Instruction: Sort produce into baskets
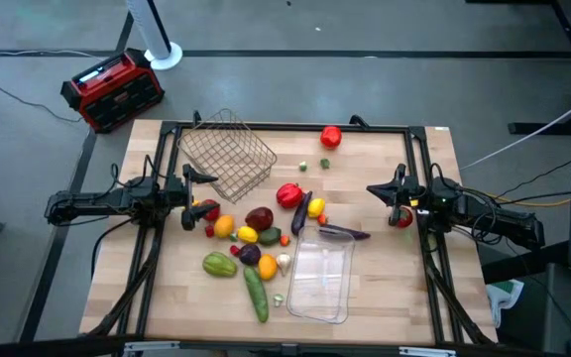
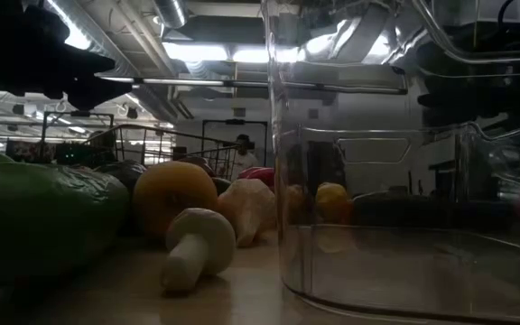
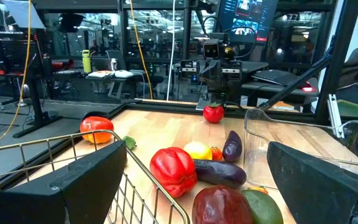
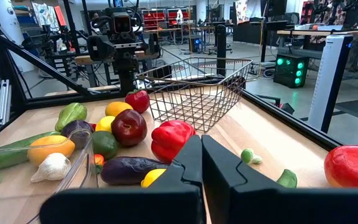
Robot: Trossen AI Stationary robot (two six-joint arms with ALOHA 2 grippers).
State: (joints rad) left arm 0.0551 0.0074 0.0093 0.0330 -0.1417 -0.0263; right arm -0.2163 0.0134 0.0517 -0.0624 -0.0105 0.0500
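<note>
Sorting not begun: wire-mesh basket (image 1: 228, 154) and clear plastic tray (image 1: 320, 281) both hold nothing. Produce (image 1: 256, 233) lies loose mid-bench; one tomato (image 1: 331, 137) far. Left gripper (image 1: 192, 188) jaws wide; right gripper (image 1: 383, 190) jaws closed, holding nothing.

A bronze wire basket (image 1: 228, 151) was tilted at the table's far left. A clear plastic tray (image 1: 320, 281) lay flat near the front. Mixed toy produce (image 1: 251, 236) was scattered between them, and one red tomato (image 1: 331, 136) was set apart at the far edge.
</note>
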